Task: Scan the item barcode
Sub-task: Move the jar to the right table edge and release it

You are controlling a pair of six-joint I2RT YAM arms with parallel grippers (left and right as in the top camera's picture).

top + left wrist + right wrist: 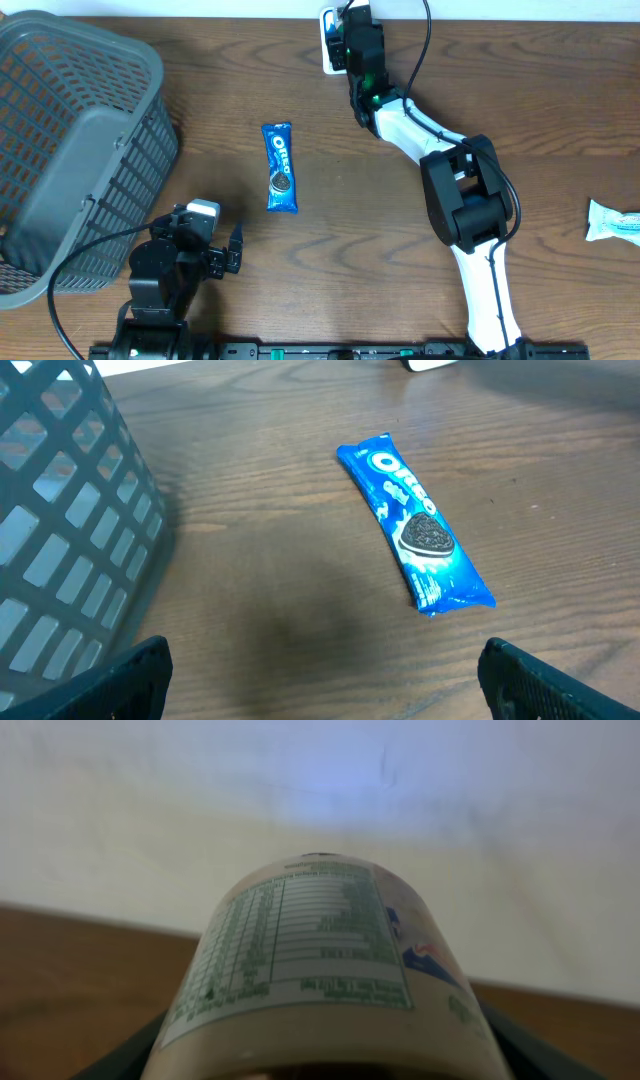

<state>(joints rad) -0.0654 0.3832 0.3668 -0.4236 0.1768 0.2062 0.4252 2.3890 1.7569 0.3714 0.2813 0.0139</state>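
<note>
**Right tool presents a labelled container at the tabletop's far edge**

We see the right tool [352, 45] gripping a pale cylindrical container [310, 960], its white label printed in green. It is at the far edge of the brown wooden tabletop [350, 270], beside a white flat object [328, 40] we cannot identify. The left tool [232, 252] is open and empty, near a blue Oreo biscuit packet [280, 167] and a grey plastic mesh basket [70, 150]. We judge the container stiff, fairly light and smooth, so apt to twist. It is best gripped across its sides, leaving the print uncovered.
</note>
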